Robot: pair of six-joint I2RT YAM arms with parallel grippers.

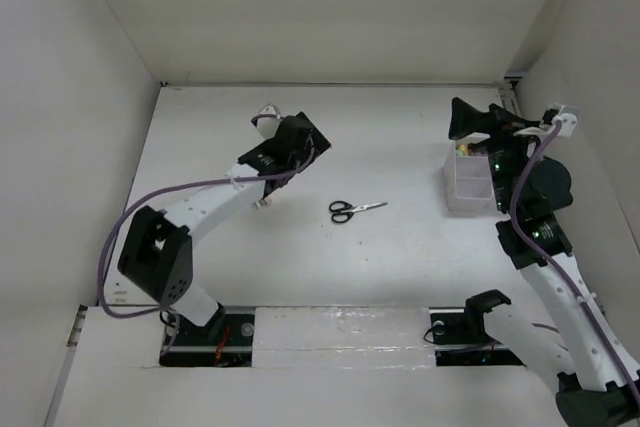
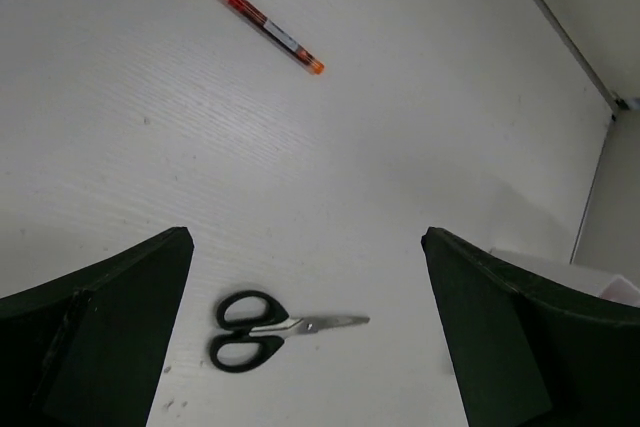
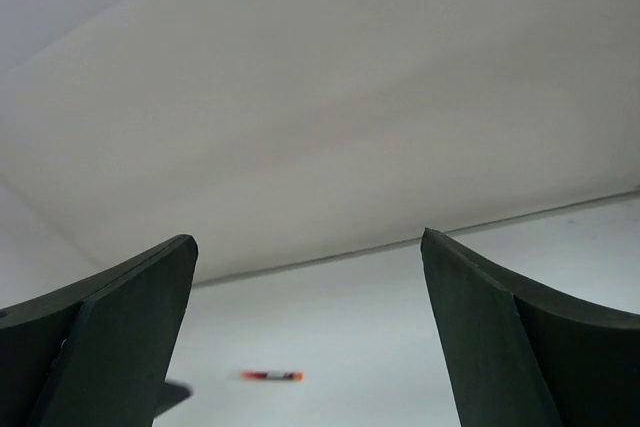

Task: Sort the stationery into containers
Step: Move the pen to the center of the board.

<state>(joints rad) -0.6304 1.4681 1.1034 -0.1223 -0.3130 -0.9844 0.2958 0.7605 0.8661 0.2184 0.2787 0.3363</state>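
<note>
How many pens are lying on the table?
1: a red pen on the table, beyond the scissors in the left wrist view. Others may be hidden in the bins.

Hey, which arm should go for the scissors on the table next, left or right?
Left. The left tool, open, looks down at the scissors lying free; the right tool is over by the containers, facing the back wall.
</note>
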